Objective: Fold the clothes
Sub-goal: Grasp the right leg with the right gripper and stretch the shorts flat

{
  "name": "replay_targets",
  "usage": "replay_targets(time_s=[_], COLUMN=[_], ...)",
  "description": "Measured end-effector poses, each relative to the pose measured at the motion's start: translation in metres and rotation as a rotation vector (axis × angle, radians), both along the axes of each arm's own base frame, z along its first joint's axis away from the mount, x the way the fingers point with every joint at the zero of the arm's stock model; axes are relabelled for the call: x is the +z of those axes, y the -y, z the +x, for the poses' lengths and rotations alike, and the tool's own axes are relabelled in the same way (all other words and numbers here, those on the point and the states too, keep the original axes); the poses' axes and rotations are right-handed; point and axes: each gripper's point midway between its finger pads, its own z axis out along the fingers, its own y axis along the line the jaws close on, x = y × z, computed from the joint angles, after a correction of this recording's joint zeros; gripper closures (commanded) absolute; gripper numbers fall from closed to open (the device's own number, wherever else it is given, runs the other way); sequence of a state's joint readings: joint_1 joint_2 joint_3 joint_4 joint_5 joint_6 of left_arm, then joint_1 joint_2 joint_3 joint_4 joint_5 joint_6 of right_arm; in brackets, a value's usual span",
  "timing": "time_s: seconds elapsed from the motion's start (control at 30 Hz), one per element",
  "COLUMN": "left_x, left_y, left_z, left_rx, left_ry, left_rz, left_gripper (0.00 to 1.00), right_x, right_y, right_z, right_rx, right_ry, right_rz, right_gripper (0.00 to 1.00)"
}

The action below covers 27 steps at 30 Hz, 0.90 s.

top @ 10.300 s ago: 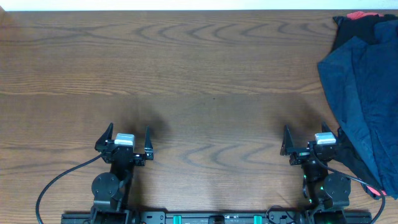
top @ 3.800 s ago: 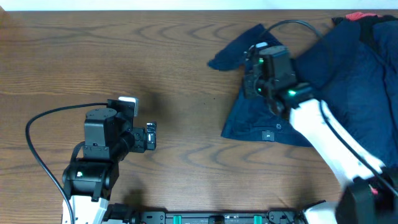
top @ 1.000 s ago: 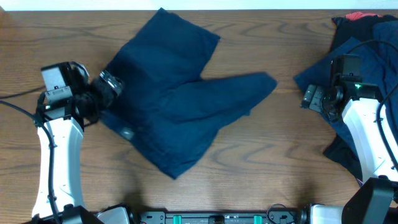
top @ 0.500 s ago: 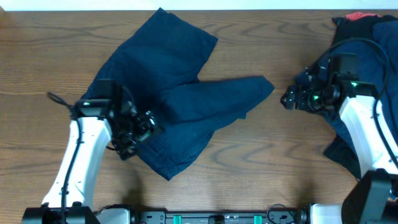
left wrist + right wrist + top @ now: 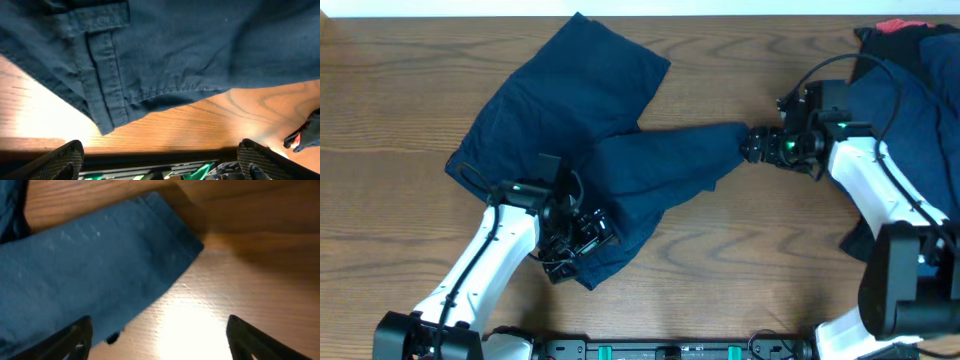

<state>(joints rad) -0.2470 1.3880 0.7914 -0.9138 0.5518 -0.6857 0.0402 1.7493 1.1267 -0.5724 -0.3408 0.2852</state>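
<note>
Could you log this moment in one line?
shorts: spread | left end effector: open near waistband | right end effector: open near leg hem

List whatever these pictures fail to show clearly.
- Heap of dark navy, black and red garments: cut off by the overhead view's right edge, so the piece count is unclear.
- Spread dark navy cloth garment: its lower corner is hidden under the left gripper and arm in the overhead view.
- Wrist views: only the tips of the fingers show, and frame edges crop the cloth.
- Right gripper: too small overhead to tell whether it touches the cloth.
</note>
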Motion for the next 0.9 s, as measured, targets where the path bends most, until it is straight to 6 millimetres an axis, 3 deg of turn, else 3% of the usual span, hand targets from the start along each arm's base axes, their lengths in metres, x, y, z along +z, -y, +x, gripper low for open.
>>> replay_targets(time_s=[0.23, 0.3, 0.43, 0.47, 0.5, 0.73, 0.8, 0.9], left_x=[-0.007, -0.006, -0.004, -0.004, -0.003, -0.002, -0.003, -0.006], left_y=[0.000, 0.000, 0.003, 0.004, 0.005, 0.014, 0.014, 0.013], left_z=[-0.009, -0.010, -0.012, -0.012, -0.012, -0.016, -0.013, -0.004], left_rx=[0.021, 0.025, 0.029, 0.029, 0.029, -0.007, -0.009, -0.009], left_ry=[-0.039, -0.045, -0.058, -0.060, -0.062, -0.059, -0.040, 0.000], left_rz=[0.012, 0.011, -0.011, -0.017, -0.022, -0.035, -0.034, -0.019], left_gripper=[0.01, 0.01, 0.02, 0.02, 0.02, 0.02, 0.02, 0.02], right_x=[-0.039, -0.048, -0.050, -0.052, -0.052, -0.041, -0.031, 0.000], right_y=[-0.014, -0.020, -0.029, -0.030, -0.030, -0.023, -0.009, 0.023], right_z=[0.015, 0.020, 0.034, 0.037, 0.041, 0.053, 0.051, 0.045], right_rx=[-0.102, -0.117, -0.150, -0.158, -0.165, -0.204, -0.240, -0.323], right_ry=[-0.061, -0.067, -0.032, -0.026, -0.014, 0.037, 0.042, 0.070], right_rz=[0.050, 0.063, 0.095, 0.103, 0.106, 0.111, 0.088, 0.029], right_gripper=[0.24, 0.30, 0.70, 0.94, 0.99, 0.99, 0.99, 0.99])
